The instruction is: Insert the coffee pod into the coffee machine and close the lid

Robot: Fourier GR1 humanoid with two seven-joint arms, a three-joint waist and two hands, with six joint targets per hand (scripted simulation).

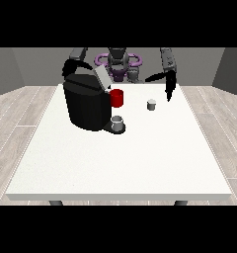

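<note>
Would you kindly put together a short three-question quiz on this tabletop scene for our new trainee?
1. True or false: the coffee pod already sits inside the coffee machine.
2. What stands on the machine's drip platform? A) a red cup B) a grey cup C) nothing
3. Fill in: the machine's lid is tilted ____.

Key:
1. False; the pod stands on the white table, right of the machine, below the robot hand at the view's right.
2. B; the grey cup. The red pod holder is fixed to the machine above it.
3. Open.

Matt white table (115, 163), glossy black coffee machine (86, 106), wood-plank floor (21, 123), smooth red pod holder.
</note>
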